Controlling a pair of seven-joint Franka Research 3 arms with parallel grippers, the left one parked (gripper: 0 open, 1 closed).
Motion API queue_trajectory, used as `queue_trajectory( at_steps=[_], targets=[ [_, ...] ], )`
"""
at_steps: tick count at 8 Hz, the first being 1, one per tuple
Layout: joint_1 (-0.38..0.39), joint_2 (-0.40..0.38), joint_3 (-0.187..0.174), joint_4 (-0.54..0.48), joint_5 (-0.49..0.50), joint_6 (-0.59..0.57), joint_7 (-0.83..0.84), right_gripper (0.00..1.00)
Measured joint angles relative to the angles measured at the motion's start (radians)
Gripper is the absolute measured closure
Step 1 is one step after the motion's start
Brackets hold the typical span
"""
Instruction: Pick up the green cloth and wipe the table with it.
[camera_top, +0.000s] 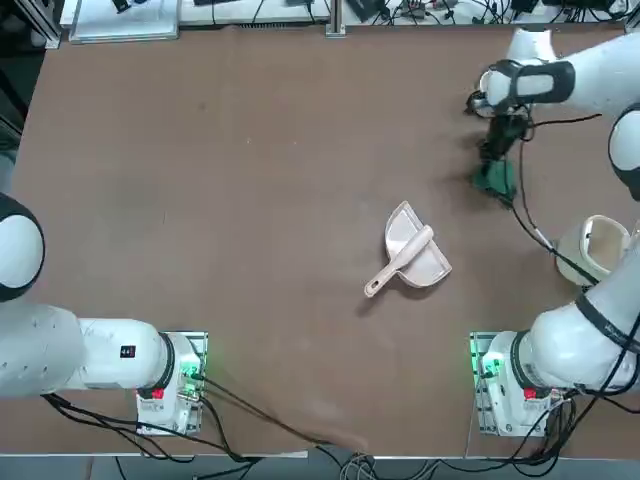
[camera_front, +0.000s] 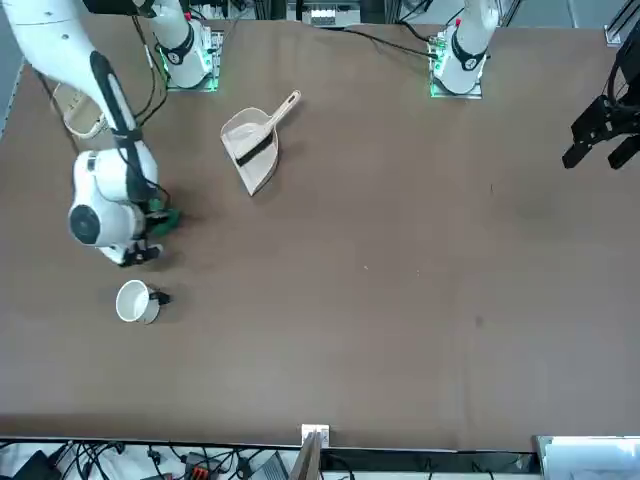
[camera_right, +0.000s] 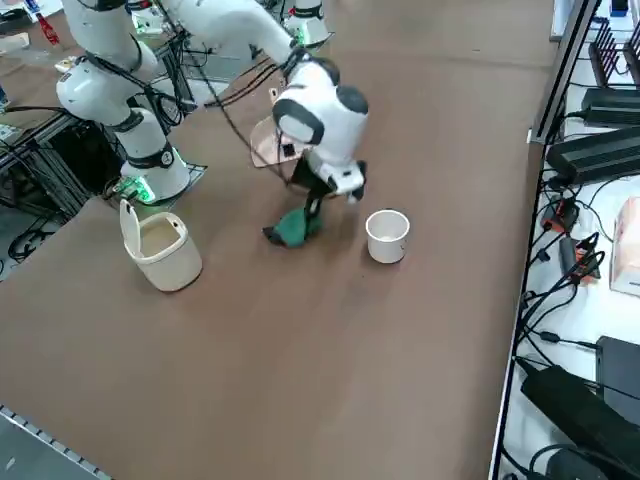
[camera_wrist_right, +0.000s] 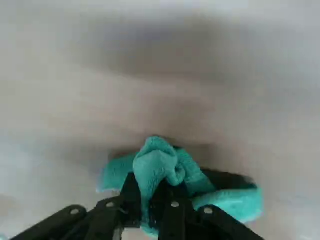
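Cloth fills the space between my fingers: my right pincer is clamped on a bunched fold of the green cloth, and the rest of it spreads out to both sides of the fingers. From the right side the cloth hangs from my pincer with its lower edge down at the table; whether it presses flat there I cannot tell. From above, the cloth shows just below my wrist, over the brown table.

Nearest to my pincer, just beside it on the side away from my base, stands a small white cup, upright and apart from the cloth. Farther off, back toward my base, a cream bin with an open lid stands upright near the table's edge. Farther again, toward the middle of the table, a beige dustpan lies flat with its handle pointing toward the robot's side; something dark lies in the pan in the front view, too small to make out.
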Motion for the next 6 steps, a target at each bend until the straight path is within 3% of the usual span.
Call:
queue_trajectory(
  at_steps=[2, 6],
  targets=[
    [0.091, 0.0, 0.035, 0.019, 0.045, 0.051, 0.204, 0.94],
    [0.308, 0.017, 0.04, 0.159, 0.056, 0.06, 0.59, 0.94]
  ],
)
